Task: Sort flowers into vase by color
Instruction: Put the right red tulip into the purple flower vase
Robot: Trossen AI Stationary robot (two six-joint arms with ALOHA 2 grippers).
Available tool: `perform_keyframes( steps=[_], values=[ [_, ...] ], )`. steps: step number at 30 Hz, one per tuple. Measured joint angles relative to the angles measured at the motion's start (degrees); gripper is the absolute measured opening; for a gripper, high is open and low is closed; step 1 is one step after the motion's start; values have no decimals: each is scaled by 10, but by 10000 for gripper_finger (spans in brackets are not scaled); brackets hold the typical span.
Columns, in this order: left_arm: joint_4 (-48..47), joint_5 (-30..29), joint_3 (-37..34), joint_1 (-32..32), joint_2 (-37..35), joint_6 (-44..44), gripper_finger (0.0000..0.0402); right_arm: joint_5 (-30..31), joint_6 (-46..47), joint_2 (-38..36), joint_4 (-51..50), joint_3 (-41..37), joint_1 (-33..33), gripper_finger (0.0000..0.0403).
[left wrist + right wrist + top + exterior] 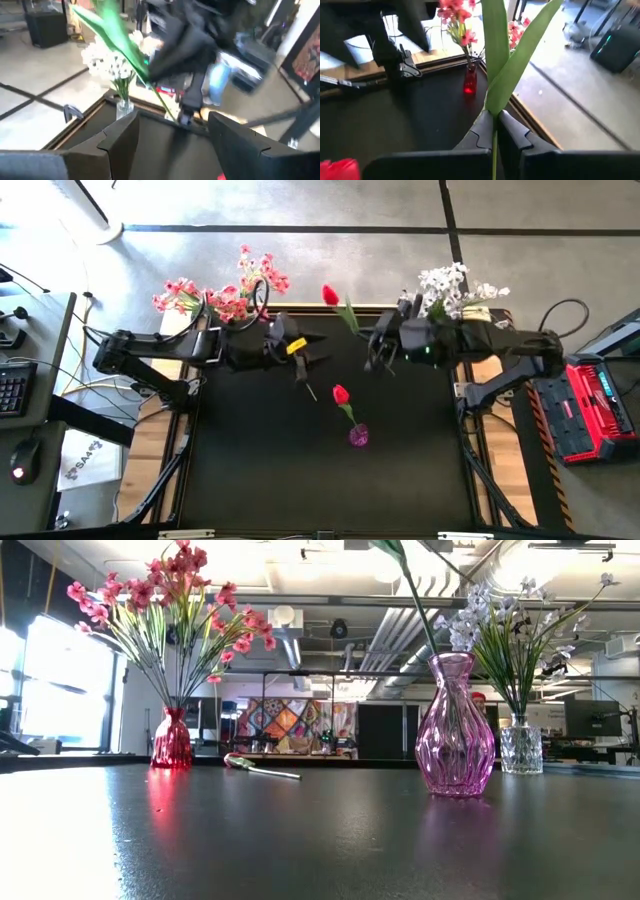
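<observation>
My right gripper (376,350) hangs above the far middle of the table, shut on a red tulip (331,295) with green leaves (507,55). My left gripper (314,350) faces it from the left, open, with nothing between its fingers (120,137). A pink vase (357,435) stands at mid-table with one red tulip (341,393) in it. At the far left a red vase (172,740) holds pink flowers (225,295). At the far right a clear vase (521,750) holds white flowers (455,288). My right gripper pinches the tulip's green stem (494,131) just below its leaves, between its two fingers. The fingers come from the table's right, slanting a little downward. The tulip is lifted clear of the table, and its leaves and red head reach out past the fingertips toward the far left.
A loose thin stem (309,387) lies flat on the black tabletop between my left gripper and the pink vase; the low view shows this stem (262,770) too. Bare tabletop (300,480) spreads across the near half. A red case (598,405) sits beyond the right edge.
</observation>
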Motion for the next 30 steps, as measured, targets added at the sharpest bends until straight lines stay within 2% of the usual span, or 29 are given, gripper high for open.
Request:
perform_keyframes(
  steps=[4,8,15,17,22,26,30],
  values=[
    [46,8,0,16,11,7,225,63,-20,4,9,0,54,0],
    [111,35,0,23,26,50,225,99,-26,6,19,0,90,0],
    [234,108,0,22,62,129,224,125,-40,14,32,0,122,0],
    [238,108,0,22,64,131,216,133,-40,15,30,0,126,0],
    [244,95,1,25,68,122,160,153,-40,14,36,0,135,0],
    [246,91,1,25,68,124,91,170,-39,14,39,0,142,0],
    [244,91,1,25,68,139,19,147,-9,14,38,0,141,4]
  ],
)
